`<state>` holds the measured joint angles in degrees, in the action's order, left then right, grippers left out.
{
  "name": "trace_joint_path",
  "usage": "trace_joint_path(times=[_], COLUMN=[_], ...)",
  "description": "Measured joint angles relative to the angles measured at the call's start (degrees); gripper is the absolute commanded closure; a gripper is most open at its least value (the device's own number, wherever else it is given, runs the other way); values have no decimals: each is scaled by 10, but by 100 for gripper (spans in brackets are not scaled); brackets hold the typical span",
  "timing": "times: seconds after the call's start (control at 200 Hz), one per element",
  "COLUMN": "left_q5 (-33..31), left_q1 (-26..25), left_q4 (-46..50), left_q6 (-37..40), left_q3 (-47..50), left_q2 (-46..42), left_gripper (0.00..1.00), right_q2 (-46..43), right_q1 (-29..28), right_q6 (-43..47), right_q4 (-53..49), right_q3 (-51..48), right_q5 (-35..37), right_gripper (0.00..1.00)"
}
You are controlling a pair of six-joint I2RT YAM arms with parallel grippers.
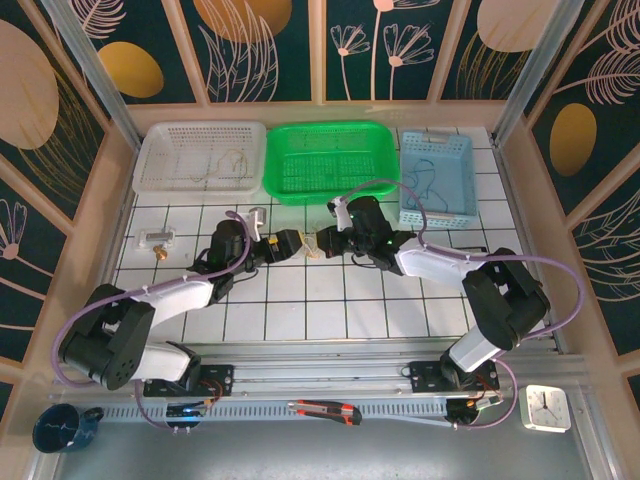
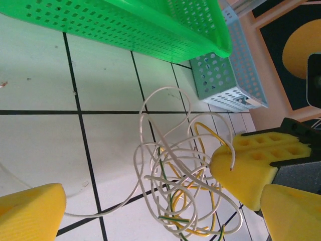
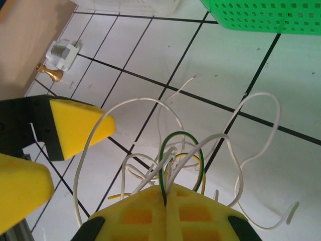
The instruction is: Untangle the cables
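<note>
The cables (image 1: 313, 246) form a small clump of thin white, yellow and green-yellow strands on the white tiles, between my two grippers. In the left wrist view the cables (image 2: 180, 186) loop loosely between the wide-apart yellow pads of my open left gripper (image 2: 163, 201); neither pad presses on a strand. My right gripper (image 3: 165, 193) is shut, with a green strand and white strands of the cables (image 3: 183, 150) pinched in the seam between its pads. In the top view the left gripper (image 1: 291, 243) and right gripper (image 1: 331, 240) face each other across the clump.
Three baskets line the back: a white basket (image 1: 165, 140) with a thin tan strand, a green basket (image 1: 330, 160), and a blue basket (image 1: 462, 175) with a dark strand. A small clear block with a brass piece (image 1: 158, 240) lies at the left. A box cutter (image 1: 325, 410) lies on the front rail.
</note>
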<state>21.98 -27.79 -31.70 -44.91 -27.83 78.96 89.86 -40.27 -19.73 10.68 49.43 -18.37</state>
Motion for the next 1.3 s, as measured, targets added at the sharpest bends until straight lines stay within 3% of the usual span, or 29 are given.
trace_joint_path(times=[0.135, 0.225, 0.38, 0.58, 0.966, 1.116, 1.301], left_q5=[1, 1, -2, -21, -70, -79, -90], left_q1=[-12, -24, -35, -36, -37, -37, -37], left_q4=[-19, -26, -49, -66, -55, -45, -30], left_q6=[-5, -6, -11, -10, 12, 18, 25], left_q3=[-2, -8, -12, 2, 17, 17, 18], left_q2=[25, 45, 83, 98, 82, 80, 78], left_gripper=[3, 14, 45, 100, 100, 100, 100], right_q2=[0, 0, -7, -31, -54, -54, -54], right_q1=[0, 0, 0, 14, 77, 80, 81], right_q6=[-8, -15, -26, -50, -122, -134, -137], right_q4=[5, 9, 16, 42, 134, 144, 149], right_q3=[0, 0, -5, -37, -135, -148, -148], right_q5=[-8, -12, -19, -45, -109, -117, -117], right_gripper=[100, 100, 100, 100, 99, 82, 83])
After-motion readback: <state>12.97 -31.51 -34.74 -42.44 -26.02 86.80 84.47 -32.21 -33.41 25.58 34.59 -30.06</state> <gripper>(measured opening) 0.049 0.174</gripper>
